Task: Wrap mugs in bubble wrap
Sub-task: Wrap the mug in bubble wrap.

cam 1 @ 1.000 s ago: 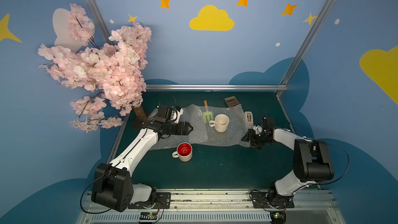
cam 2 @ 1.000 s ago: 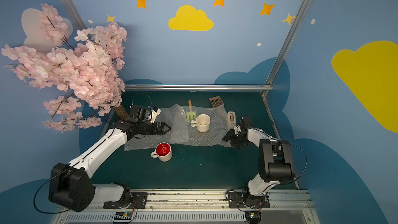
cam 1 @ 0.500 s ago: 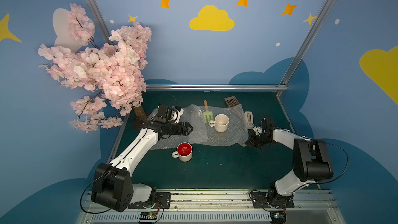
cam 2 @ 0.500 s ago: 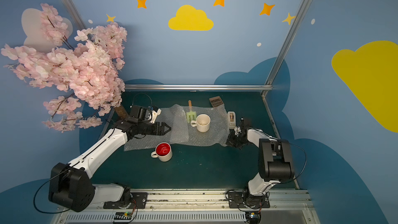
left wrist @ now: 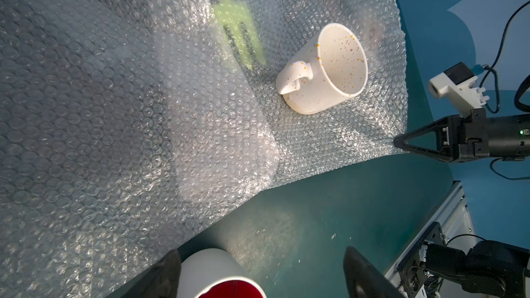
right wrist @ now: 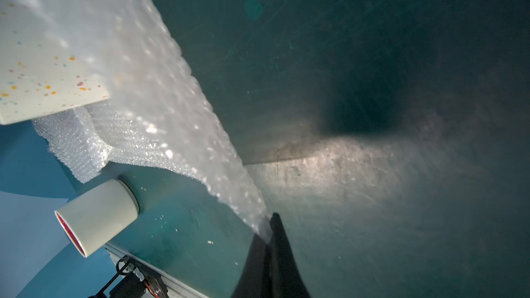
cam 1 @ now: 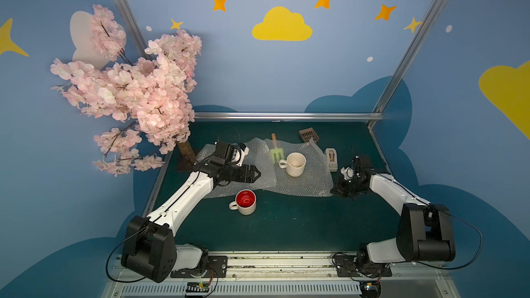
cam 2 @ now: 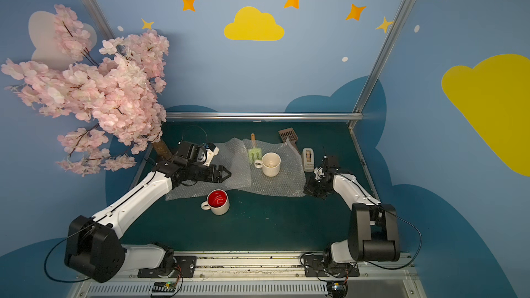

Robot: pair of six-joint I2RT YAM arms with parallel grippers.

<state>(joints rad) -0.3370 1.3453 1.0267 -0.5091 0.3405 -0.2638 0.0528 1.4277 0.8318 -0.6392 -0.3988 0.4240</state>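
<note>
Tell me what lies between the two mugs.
First bubble wrap, then a sliver of bare tabletop by the red-lined mug; clearest in the left wrist view.

Orange and pink speckles on cream mug [left wrist: 324, 81], red inside white mug [cam 1: 245, 207]; translucent dotted bubble wrap [cam 1: 304, 182], dark green table [cam 1: 286, 225]

left arm reaching forward and inward, held well above the table, left gripper [cam 1: 256, 174] jaws wide apart, nothing held; right arm bent inward, wrist angled down, right gripper [cam 1: 335, 191] pinched tight on bubble wrap [cam 1: 309, 180] corner
</note>
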